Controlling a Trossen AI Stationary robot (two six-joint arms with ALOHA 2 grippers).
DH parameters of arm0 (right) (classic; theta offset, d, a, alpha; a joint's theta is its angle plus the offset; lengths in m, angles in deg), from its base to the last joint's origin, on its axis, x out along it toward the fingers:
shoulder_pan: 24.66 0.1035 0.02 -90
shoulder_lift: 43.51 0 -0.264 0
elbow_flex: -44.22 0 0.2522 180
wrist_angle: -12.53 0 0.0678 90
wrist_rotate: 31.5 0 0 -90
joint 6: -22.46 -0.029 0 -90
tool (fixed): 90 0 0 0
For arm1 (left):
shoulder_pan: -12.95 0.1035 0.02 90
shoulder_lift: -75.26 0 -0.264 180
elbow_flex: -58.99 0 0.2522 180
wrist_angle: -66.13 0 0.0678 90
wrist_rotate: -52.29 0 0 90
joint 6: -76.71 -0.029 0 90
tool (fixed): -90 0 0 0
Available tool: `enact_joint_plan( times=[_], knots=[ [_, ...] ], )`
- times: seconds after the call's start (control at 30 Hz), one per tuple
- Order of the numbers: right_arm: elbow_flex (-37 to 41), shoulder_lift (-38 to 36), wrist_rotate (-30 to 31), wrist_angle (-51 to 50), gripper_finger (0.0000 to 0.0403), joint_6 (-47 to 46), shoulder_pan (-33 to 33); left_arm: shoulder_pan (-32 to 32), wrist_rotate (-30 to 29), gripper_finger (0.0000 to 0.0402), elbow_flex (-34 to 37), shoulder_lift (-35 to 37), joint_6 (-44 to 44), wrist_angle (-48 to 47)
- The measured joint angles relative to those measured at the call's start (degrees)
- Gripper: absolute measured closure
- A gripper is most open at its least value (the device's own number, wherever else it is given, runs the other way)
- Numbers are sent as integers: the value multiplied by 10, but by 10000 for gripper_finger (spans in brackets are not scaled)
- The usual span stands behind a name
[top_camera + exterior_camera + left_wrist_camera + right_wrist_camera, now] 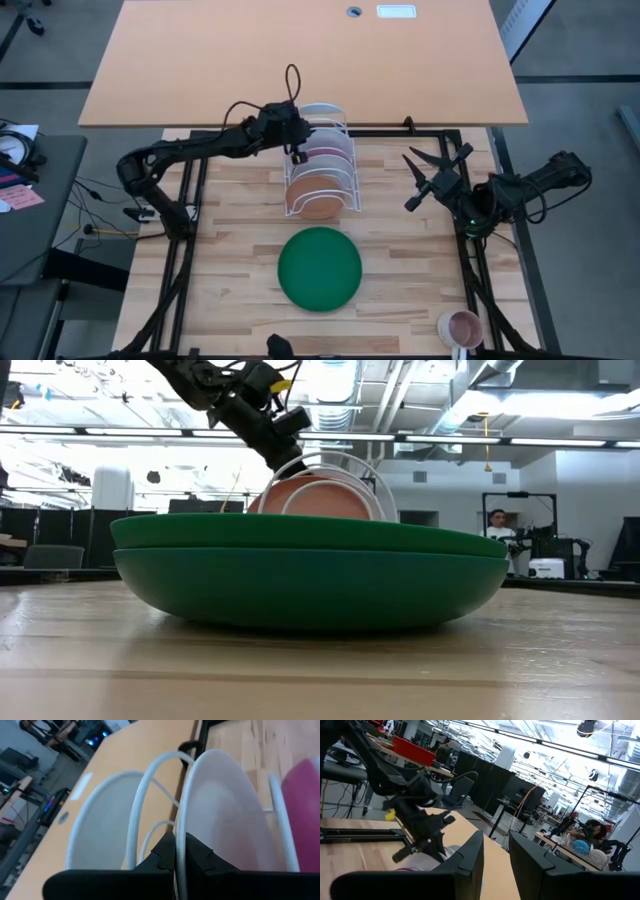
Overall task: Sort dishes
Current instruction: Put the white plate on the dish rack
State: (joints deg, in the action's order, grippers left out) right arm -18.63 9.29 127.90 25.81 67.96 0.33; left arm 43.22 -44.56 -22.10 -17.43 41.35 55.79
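A white wire rack (320,165) stands at the far middle of the table. The terracotta plate (318,206), the pink plate (332,152) and the white plate (225,810) stand on edge in it, terracotta nearest, white farthest. My left gripper (297,152) is over the rack's left side, shut on the white plate. The green plate (320,268) lies flat on the table in front of the rack. My right gripper (428,178) hangs open in the air to the right of the rack, holding nothing. My left gripper pinches the white plate's rim (181,851) between its two fingers, one finger on each face. The fingers come from the table's left, slanting down, at the rim's upper left part (290,460). The plate stands upright among the rack's wires; its lower edge is hidden.
A small pink mug (462,327) sits at the table's near right corner. A wire loop of the rack (142,805) curves close beside the held plate. An orange tabletop (300,55) lies beyond the far edge. Bare wood shows to the left and right of the green plate.
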Motion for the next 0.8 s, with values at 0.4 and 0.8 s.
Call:
enact_joint_plan(
  times=[0.4, 0.8],
  knots=[
    [0, 0, 0, 0, 306, 0, 0, -1, -13, 377, 0, -10, 17, 5],
    [0, 0, 0, 0, 306, 0, 0, -1, -16, 370, 0, -10, 15, -1]
  ],
)
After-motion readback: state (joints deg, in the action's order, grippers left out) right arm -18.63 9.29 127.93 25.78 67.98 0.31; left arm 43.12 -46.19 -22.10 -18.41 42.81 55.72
